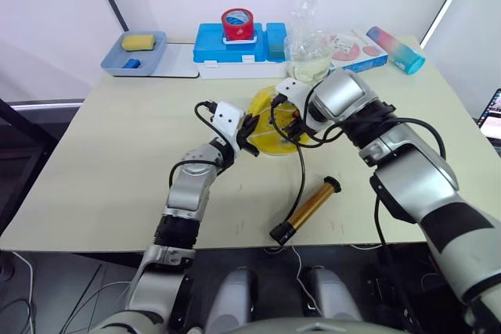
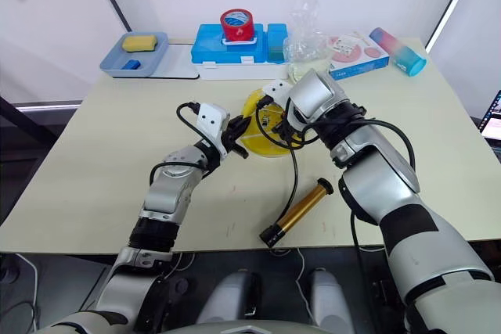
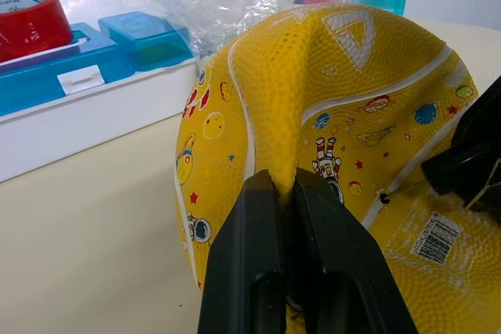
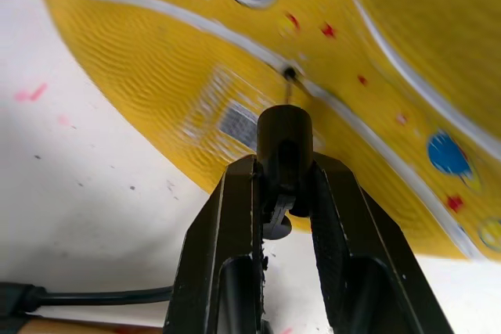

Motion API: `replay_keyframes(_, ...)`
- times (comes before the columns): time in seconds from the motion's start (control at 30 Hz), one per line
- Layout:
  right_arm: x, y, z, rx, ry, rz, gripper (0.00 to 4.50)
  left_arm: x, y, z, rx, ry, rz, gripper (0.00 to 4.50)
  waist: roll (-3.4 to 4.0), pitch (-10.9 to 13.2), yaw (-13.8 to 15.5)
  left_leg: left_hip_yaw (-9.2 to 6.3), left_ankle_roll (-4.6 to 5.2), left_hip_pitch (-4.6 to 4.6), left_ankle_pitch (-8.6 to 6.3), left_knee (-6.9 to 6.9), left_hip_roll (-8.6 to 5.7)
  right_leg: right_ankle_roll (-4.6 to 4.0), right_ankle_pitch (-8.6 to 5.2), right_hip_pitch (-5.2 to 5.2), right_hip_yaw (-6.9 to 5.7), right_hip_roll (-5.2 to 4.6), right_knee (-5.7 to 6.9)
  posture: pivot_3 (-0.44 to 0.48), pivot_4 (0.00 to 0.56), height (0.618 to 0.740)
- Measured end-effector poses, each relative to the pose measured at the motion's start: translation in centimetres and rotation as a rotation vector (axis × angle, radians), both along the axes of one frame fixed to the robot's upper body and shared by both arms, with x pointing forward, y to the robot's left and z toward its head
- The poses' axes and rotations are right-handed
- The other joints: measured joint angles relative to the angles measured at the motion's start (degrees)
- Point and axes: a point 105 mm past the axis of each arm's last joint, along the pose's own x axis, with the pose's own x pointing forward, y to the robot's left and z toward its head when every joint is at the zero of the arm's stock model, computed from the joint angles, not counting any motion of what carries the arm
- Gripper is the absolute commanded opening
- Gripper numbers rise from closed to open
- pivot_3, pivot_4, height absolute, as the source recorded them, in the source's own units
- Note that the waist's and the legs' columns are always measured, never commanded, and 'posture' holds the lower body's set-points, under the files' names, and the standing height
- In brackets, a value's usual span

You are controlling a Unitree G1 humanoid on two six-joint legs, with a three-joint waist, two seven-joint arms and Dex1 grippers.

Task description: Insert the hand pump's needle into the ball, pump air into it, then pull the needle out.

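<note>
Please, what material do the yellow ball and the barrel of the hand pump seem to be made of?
The ball looks like soft rubber with a matte, pebbled skin: small bumps cover it, and it folds where the left end effector pinches it. The hand pump barrel looks like metal, perhaps anodised aluminium, going by its smooth gold-bronze sheen; coated plastic cannot be excluded. Its end caps look like black plastic.

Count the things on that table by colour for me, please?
Yellow: 2, ball, sponge
Blue: 3, tray, box, small block
Red: 1, tape roll
Gold: 1, hand pump
Pink-and-blue: 1, bottle
Clear: 1, plastic bag
White, pink and blue: 1, carton
Total: at least 10
</note>
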Motion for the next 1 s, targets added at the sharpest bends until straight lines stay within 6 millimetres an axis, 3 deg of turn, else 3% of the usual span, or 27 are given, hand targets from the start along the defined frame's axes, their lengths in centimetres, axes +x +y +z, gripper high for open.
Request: replay_keyframes(1.0,1.3,1.3,-0.9,0.037,-0.001,-0.013,0.32,-0.1,0.3,-0.2,0.013,0.000,0.005,0.10,0.03,-0.08,-0.68,0.01,0.00,0.16,0.00,-0.02,0.03,0.00,0.00,0.11,0.02,0.02,0.00,0.000,0.150,0.739)
